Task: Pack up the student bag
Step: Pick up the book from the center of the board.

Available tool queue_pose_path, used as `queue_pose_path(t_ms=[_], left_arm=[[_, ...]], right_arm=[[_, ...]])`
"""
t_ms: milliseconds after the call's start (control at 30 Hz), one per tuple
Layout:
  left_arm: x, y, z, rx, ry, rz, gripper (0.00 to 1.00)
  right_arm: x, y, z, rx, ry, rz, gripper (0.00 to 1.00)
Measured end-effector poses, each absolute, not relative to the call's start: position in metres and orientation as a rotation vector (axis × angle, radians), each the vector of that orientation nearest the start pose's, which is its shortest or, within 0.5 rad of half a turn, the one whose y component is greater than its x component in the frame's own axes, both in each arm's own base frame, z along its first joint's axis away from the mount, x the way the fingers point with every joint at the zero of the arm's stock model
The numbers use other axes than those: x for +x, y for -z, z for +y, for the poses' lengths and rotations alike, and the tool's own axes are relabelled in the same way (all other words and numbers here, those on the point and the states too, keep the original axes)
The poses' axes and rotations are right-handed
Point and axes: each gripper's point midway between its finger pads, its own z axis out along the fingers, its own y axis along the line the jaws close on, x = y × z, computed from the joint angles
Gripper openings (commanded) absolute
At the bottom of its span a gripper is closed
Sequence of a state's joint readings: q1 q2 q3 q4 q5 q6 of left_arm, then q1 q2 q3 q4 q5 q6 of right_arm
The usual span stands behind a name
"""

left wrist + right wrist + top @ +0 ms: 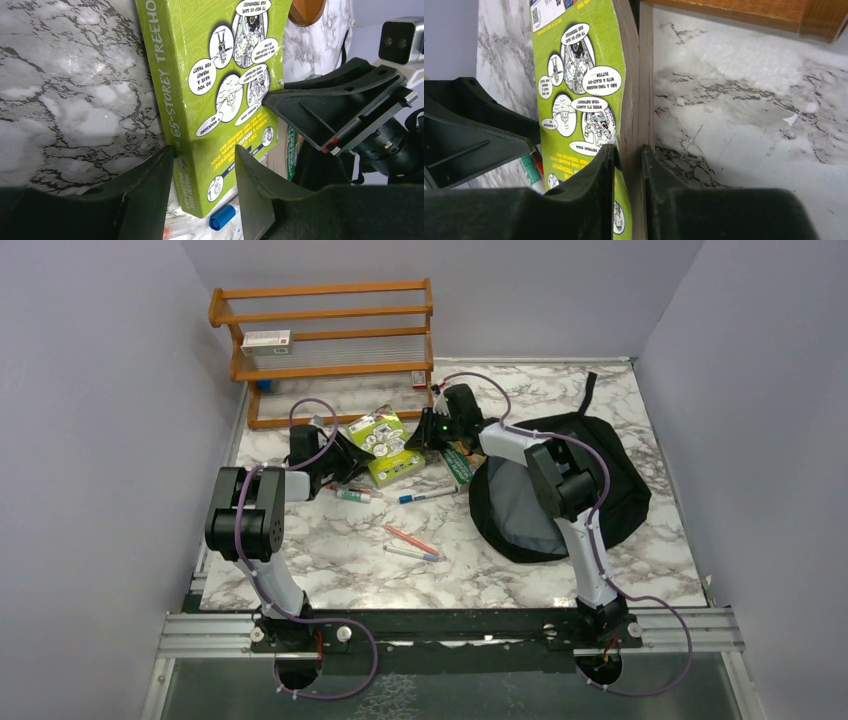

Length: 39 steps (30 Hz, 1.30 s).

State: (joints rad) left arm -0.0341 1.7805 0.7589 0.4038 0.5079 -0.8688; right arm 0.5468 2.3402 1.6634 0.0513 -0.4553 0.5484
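Right gripper [628,150] pinches the page edge of the green book [574,75], fingers nearly together; left gripper [204,150] straddles the book's spine corner, half spread, grip unclear; wooden shelf [330,370] stands just behind; a red pen [410,538] lies nearby; the student bag [625,490] lies open at right, partly hidden by the right arm.
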Motion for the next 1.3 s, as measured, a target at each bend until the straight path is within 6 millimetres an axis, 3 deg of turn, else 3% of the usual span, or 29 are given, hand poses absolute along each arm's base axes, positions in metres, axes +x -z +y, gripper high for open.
queue_pose_path(t_ms=[100, 400, 833, 1300], left_arm=[[0.407, -0.049, -0.127, -0.643, 1.045, 2.209, 0.62], [0.406, -0.052, -0.126, -0.629, 1.034, 2.207, 0.72], [0.406, -0.052, -0.127, -0.625, 1.033, 2.209, 0.72], [0.416, -0.051, -0.147, -0.617, 1.102, 2.174, 0.67]], right_arm=[[0.457, -0.038, 0.388, -0.247, -1.085, 2.335, 0.01], [0.463, -0.035, 0.380, -0.152, -1.106, 2.345, 0.01], [0.464, -0.033, 0.370, -0.103, -1.135, 2.370, 0.01], [0.464, -0.032, 0.367, -0.094, -1.156, 2.378, 0.01]])
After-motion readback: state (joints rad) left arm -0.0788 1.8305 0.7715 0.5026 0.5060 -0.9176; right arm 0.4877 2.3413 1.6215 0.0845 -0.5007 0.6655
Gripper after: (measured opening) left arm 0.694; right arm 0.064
